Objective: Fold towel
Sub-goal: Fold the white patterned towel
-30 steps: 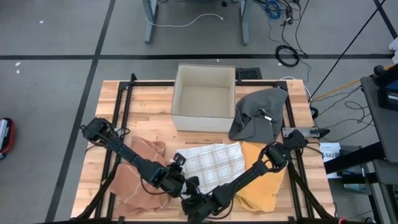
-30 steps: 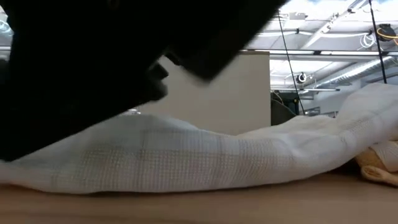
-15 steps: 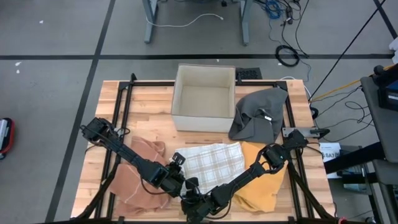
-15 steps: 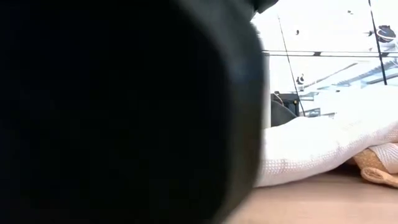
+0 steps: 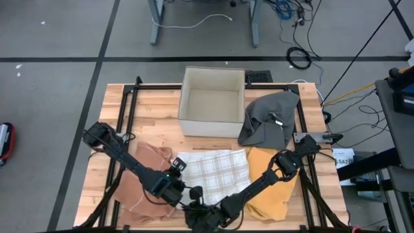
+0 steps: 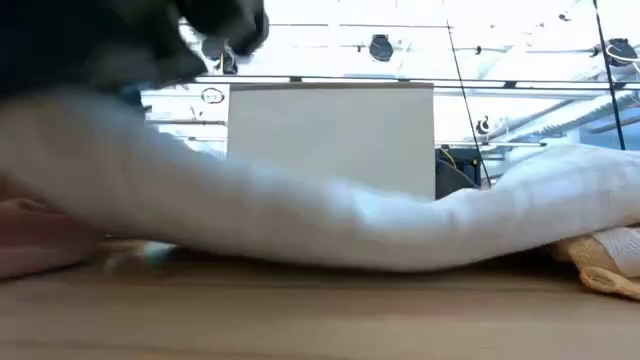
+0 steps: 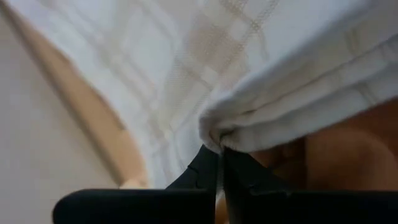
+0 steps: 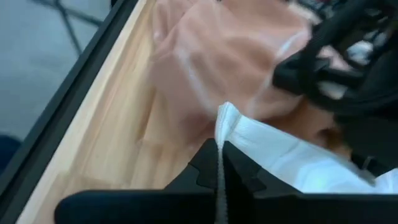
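Observation:
The white plaid towel (image 5: 215, 167) lies near the table's front, between a pink cloth and a yellow cloth. Its near left part is raised off the wood (image 6: 120, 200), and its right part rests on the yellow cloth. My left gripper (image 5: 184, 192) is shut on the towel's left edge. My right gripper (image 5: 197, 208) reaches in from the right along the front edge and is shut on the towel's near edge, close beside the left one. My left gripper pinches a bunched fold of the towel (image 7: 214, 134) between its two fingers, with several layers showing at the fingertips (image 7: 208, 163). It comes slanting down from the table's left. The cloth runs away from the hold, raised off the table. My right gripper pinches a thin edge of the white towel (image 8: 222, 121) between its two fingers, reaching in from the table's right at a low slant. The edge stands up out of the fingertips (image 8: 205, 158). The cloth trails back toward the right, clear of the wood there.
A pink cloth (image 5: 139, 182) lies left of the towel, a yellow cloth (image 5: 272, 191) right of it, a grey cloth (image 5: 268, 118) at the far right. An open white box (image 5: 212, 102) stands at the far middle. A black frame rail (image 8: 68, 106) borders the wood.
My right gripper has shut on the towel's near edge and risen a little. My left gripper has drawn toward the table's left edge and tipped, still shut. The towel's near left part has come up off the table; its right part has stayed on the yellow cloth.

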Controlling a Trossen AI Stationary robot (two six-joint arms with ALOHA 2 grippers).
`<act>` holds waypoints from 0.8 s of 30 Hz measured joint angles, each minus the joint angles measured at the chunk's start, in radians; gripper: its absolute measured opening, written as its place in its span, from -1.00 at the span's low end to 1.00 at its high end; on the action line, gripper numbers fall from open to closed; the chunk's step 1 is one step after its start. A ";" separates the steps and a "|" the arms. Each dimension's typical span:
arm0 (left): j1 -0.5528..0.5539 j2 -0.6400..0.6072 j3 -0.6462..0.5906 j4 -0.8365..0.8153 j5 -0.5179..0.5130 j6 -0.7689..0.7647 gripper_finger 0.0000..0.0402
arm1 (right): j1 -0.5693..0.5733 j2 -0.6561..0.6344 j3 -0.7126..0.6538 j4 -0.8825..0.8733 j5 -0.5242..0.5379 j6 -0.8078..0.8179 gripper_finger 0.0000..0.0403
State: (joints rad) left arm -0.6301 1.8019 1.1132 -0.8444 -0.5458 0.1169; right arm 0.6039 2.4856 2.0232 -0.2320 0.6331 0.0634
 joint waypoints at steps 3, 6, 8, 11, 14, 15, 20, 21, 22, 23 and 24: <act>-0.013 -0.045 -0.001 -0.002 -0.064 0.000 -0.97 | 0.015 -0.005 0.021 -0.027 0.044 0.019 -1.00; -0.021 -0.104 0.000 0.026 -0.164 0.001 -0.97 | 0.032 -0.006 0.040 -0.066 0.075 0.062 -1.00; -0.018 -0.135 0.000 0.074 -0.194 0.031 -0.97 | 0.040 -0.008 0.046 -0.085 0.093 0.097 -1.00; -0.012 -0.148 0.000 0.174 -0.208 0.120 -0.97 | 0.056 -0.008 0.046 -0.103 0.134 0.175 -1.00; 0.010 -0.140 -0.001 0.265 -0.203 0.202 -0.97 | 0.073 -0.009 0.046 -0.114 0.193 0.234 -1.00; 0.022 -0.133 0.000 0.296 -0.200 0.221 -0.97 | 0.078 -0.009 0.046 -0.116 0.211 0.253 -1.00; 0.091 -0.125 0.000 0.345 -0.130 0.258 -0.98 | 0.100 -0.010 0.046 -0.170 0.281 0.373 -1.00; 0.106 -0.124 0.000 0.344 -0.097 0.260 -0.98 | 0.106 -0.010 0.046 -0.185 0.292 0.403 -1.00; 0.120 -0.118 0.000 0.343 -0.059 0.264 -0.98 | 0.111 -0.010 0.046 -0.204 0.295 0.436 -1.00; 0.134 -0.110 0.000 0.344 -0.018 0.269 -0.98 | 0.115 -0.010 0.046 -0.221 0.298 0.467 -0.99; 0.147 -0.101 0.000 0.343 0.018 0.279 -0.98 | 0.119 -0.010 0.046 -0.241 0.302 0.501 -0.98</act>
State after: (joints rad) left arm -0.4836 1.7007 1.1130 -0.5011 -0.5276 0.3957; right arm 0.7224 2.4756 2.0693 -0.4731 0.9350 0.5645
